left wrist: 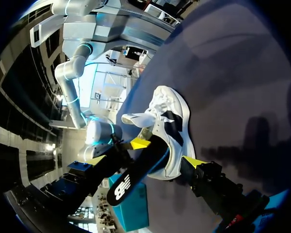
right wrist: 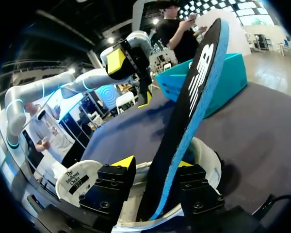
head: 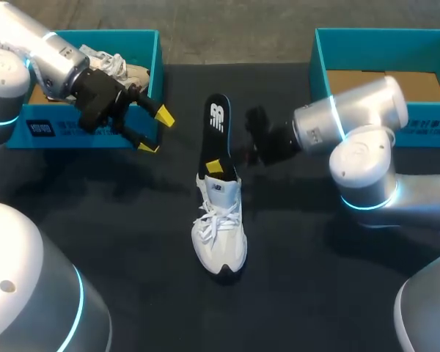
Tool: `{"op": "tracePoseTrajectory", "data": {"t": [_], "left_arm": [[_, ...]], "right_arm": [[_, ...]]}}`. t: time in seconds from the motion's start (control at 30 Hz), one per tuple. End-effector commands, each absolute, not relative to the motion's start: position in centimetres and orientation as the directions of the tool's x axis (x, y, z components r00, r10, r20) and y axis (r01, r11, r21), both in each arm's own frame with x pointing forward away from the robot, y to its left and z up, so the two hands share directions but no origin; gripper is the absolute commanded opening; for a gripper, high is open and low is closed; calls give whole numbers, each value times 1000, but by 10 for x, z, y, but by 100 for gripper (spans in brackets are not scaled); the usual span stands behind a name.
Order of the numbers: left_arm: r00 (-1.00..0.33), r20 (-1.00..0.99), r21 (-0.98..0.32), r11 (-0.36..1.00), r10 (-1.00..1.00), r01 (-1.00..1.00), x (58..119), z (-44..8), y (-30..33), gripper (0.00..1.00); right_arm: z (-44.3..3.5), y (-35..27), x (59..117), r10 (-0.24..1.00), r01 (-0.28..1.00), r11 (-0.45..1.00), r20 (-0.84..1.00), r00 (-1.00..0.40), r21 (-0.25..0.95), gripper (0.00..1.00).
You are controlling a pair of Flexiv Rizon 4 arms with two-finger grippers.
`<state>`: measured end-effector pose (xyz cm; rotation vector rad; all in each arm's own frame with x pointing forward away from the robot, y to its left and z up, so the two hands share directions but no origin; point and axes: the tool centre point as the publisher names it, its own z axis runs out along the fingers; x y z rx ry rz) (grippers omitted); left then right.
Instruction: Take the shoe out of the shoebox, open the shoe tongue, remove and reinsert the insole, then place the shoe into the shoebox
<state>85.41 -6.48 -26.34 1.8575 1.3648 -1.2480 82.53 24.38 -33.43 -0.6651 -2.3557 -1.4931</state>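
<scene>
A white shoe point(head: 220, 229) lies on the black table, toe towards me. A black insole point(head: 217, 132) with a blue edge stands in the shoe's heel opening and leans away from it. My right gripper point(right wrist: 154, 164) straddles the foot of the insole point(right wrist: 189, 102) just above the shoe's collar point(right wrist: 203, 155). Its jaws are open: the insole rests by one finger, with a gap to the other. One of its yellow fingertips point(head: 215, 166) shows at the heel. My left gripper point(head: 154, 132) hangs open and empty, left of the insole and in front of the left shoebox point(head: 95, 132). The left wrist view shows the shoe point(left wrist: 172, 131) and insole point(left wrist: 136, 174) ahead of it.
The left teal shoebox holds a second shoe point(head: 117, 66). Another teal shoebox point(head: 381, 44) with a brown cardboard floor stands at the back right, behind my right arm point(head: 352, 121). Bare black table surrounds the shoe on the near side.
</scene>
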Motion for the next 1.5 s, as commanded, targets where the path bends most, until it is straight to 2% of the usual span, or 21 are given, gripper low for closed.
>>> {"op": "tracePoseTrajectory", "data": {"t": [0.03, 0.1, 0.13, 0.17, 0.23, 0.97, 1.0, 1.03, 1.17, 1.3, 1.5], "left_arm": [[72, -889, -109, -361, 453, 926, 854, -264, -65, 100], [72, -889, -109, -361, 453, 926, 854, -264, -65, 100], [72, -889, -109, -361, 453, 926, 854, -264, -65, 100], [72, -889, -109, -361, 453, 926, 854, -264, -65, 100], [72, -889, -109, -361, 453, 926, 854, -264, -65, 100], [72, -889, -109, -361, 453, 926, 854, -264, -65, 100], [72, -889, -109, -361, 453, 926, 854, -264, -65, 100], [72, -889, -109, -361, 453, 926, 854, -264, -65, 100], [72, -889, -109, -361, 453, 926, 854, -264, -65, 100], [72, -889, -109, -361, 453, 926, 854, -264, -65, 100], [72, -889, -109, -361, 453, 926, 854, -264, -65, 100]], "right_arm": [[-330, 245, 830, 232, 512, 371, 457, -859, 774, 39], [-331, 245, 832, 221, 517, 378, 467, -856, 768, 31], [-334, 245, 833, 216, 523, 383, 477, -852, 762, 23], [-336, 246, 833, 215, 524, 390, 479, -851, 757, 7], [-339, 248, 833, 201, 529, 403, 492, -847, 747, 0], [-361, 249, 816, 179, 565, 483, 556, -811, 669, 0], [-359, 248, 817, 180, 564, 482, 554, -813, 671, 2], [-357, 248, 817, 182, 561, 481, 549, -816, 674, 18], [-348, 248, 820, 187, 547, 482, 530, -827, 684, 35], [-342, 249, 825, 188, 534, 488, 514, -837, 691, 42], [-336, 246, 831, 190, 523, 502, 502, -844, 689, 39]]}}
